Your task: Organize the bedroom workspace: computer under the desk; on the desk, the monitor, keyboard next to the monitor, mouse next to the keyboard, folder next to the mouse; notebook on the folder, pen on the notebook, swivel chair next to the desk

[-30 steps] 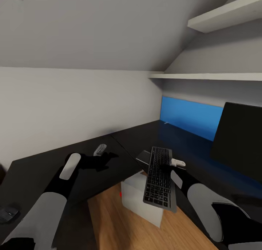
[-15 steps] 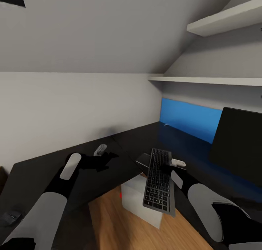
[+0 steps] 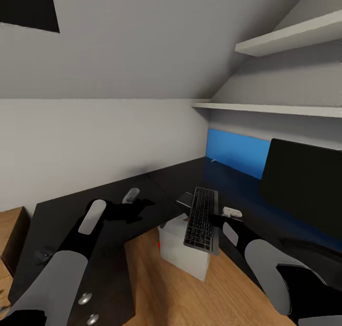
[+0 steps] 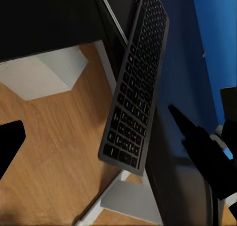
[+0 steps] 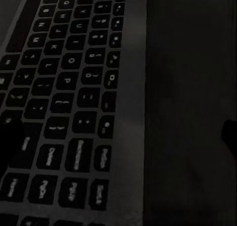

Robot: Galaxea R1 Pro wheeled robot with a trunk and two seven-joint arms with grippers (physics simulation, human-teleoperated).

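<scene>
Your right gripper is open over the side edge of the flat black keyboard [image 3: 202, 217], holding nothing; the keyboard rests sticking out over the inner edge of the long black desk [image 3: 118, 193] above the light grey tower computer [image 3: 183, 250]. Your left gripper [image 3: 132, 196] is hovering over the desk; its opening is unclear.

Changes noted, placed against the desk [image 3: 118, 207]:
- Keyboard [image 3: 202, 217], under my open right gripper [image 3: 219, 216]: not moved, still sticking out over the floor past the desk's inner corner.
- My head camera has swung: silver drawer knobs [image 3: 85, 298] on the desk front have come into sight.
</scene>
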